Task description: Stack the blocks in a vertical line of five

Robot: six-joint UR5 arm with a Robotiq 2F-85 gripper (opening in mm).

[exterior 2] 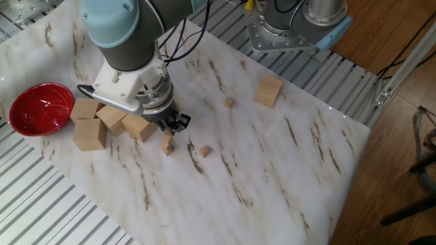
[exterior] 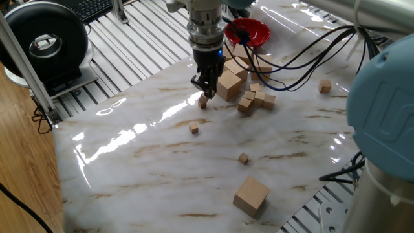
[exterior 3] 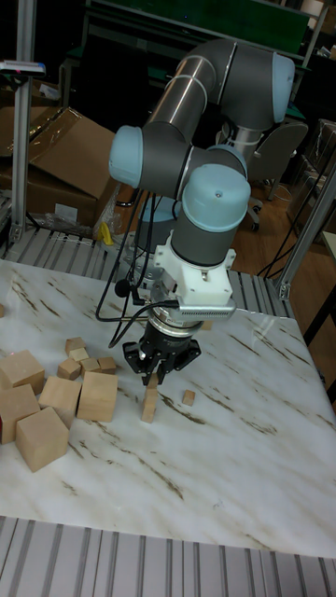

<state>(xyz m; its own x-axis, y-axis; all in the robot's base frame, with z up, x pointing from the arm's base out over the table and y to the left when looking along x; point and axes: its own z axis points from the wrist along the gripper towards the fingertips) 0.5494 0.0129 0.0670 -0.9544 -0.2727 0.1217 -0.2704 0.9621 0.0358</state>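
A short stack of tiny light-wood blocks (exterior 3: 149, 403) stands on the marble table, also seen as the stack (exterior: 203, 101) and the stack (exterior 2: 167, 145). My gripper (exterior 3: 154, 375) points straight down over it, with its fingertips on either side of the top block. The gripper (exterior: 202, 88) shows the same pose in one fixed view, and the gripper (exterior 2: 173, 126) in the other. I cannot tell whether the fingers press on the top block. One loose tiny block (exterior: 193, 128) lies near the stack, and another loose block (exterior: 243, 158) lies farther out.
Large wooden cubes (exterior 2: 88, 133) and medium cubes (exterior: 255, 99) crowd close behind the stack. A red bowl (exterior 2: 39, 109) sits beyond them. A lone large cube (exterior: 251, 195) rests near the table's front edge, and a medium cube (exterior: 325, 85) lies far right.
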